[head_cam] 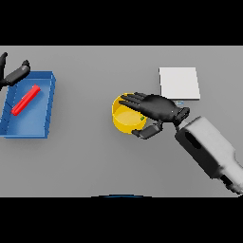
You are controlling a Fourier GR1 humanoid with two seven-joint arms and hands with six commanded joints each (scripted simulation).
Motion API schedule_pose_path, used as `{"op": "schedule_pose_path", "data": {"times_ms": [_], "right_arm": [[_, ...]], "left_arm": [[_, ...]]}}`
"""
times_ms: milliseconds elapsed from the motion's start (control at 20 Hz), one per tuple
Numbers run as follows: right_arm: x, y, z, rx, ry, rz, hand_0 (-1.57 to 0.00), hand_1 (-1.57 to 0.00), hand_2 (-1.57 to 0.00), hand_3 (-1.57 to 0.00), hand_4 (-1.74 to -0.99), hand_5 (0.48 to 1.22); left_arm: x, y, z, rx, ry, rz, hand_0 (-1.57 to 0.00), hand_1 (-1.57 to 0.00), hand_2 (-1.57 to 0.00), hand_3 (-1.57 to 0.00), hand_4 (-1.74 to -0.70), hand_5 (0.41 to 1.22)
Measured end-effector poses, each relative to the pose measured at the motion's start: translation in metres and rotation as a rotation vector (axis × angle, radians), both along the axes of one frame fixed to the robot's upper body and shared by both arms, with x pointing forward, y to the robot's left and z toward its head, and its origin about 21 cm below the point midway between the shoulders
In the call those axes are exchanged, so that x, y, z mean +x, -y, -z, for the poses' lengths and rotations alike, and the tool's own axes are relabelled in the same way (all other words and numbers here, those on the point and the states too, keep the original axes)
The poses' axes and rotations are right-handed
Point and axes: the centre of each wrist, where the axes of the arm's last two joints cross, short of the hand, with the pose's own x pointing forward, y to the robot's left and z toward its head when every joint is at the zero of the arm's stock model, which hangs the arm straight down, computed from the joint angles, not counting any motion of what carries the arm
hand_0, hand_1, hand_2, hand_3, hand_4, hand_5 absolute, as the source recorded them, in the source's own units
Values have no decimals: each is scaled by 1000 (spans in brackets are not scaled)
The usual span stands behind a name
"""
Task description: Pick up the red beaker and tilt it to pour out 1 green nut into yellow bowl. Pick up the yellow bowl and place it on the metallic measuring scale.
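The yellow bowl (124, 118) stands near the middle of the grey table, with a small green nut (142, 117) at its right inner side. My right hand (159, 108) lies over the bowl's right rim, fingers stretched leftward across the top and thumb (148, 131) curled under the bowl's near right side. The metallic measuring scale (179, 83) is a flat pale square just behind and to the right of the hand. A red beaker (25, 100) lies on its side inside the blue tray. My left hand (13, 73) is at the far left edge, above the tray's back corner, fingers relaxed.
The blue tray (46, 111) sits at the left side of the table, holding the red beaker. My right forearm (209, 147) runs from the lower right toward the bowl.
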Motion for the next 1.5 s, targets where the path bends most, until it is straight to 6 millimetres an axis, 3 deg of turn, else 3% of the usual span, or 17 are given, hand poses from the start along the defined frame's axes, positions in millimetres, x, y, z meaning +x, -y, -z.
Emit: {"op": "schedule_pose_path", "data": {"times_ms": [250, 350, 450, 850, 1050, 1150, 1250, 1350, 1400, 1500], "right_arm": [[4, -4, 18, -70, -33, -47, 1, 1, 1, 1, -1242, 664], [9, -1, 14, -95, -30, -60, 1, 1, 1, 1, -1256, 673], [11, -10, 18, -119, -44, -60, 1, 1, 1, 1, -1265, 680], [15, -10, 34, -157, -94, -101, 1, 1, -9, -27, -1286, 712], [15, -15, 39, -140, -101, -92, 1, -14, -84, -121, -1333, 800], [16, -16, 39, -145, -111, -83, -173, -145, -204, -243, -1396, 875], [19, -18, 36, -159, -104, -86, -469, -376, -379, -419, -1479, 999], [16, -16, 38, -166, -98, -107, -780, -649, -590, -834, -1469, 1079], [16, -14, 40, -157, -96, -108, -938, -806, -787, -978, -1521, 1108], [18, -18, 36, -164, -99, -96, -1166, -1081, -1069, -1030, -1594, 1148]], "left_arm": [[1, 4, 3, -13, 9, 13, 1, 1, 1, 1, -798, 727], [-1, -1, 3, -4, 4, 4, 1, 1, 1, 1, -798, 725], [-3, 0, 3, -8, 3, 17, 1, 1, 1, 1, -798, 723], [-3, 1, -1, -2, 4, 6, 1, 1, 1, 1, -794, 728], [-3, 5, -2, 0, 5, 11, 1, 1, 1, 1, -793, 732], [-4, 4, 2, 2, 4, 5, 1, 1, 1, 1, -796, 730], [-3, 6, 0, 1, 2, 9, 1, 1, 1, 1, -793, 729], [-1, 6, -4, -1, 0, 5, 1, 1, 1, 1, -788, 732], [-2, 4, -2, 7, -7, 2, 1, 1, 1, 1, -791, 733], [-2, 7, -3, -4, 10, 14, 1, 1, 1, 1, -793, 736]]}}
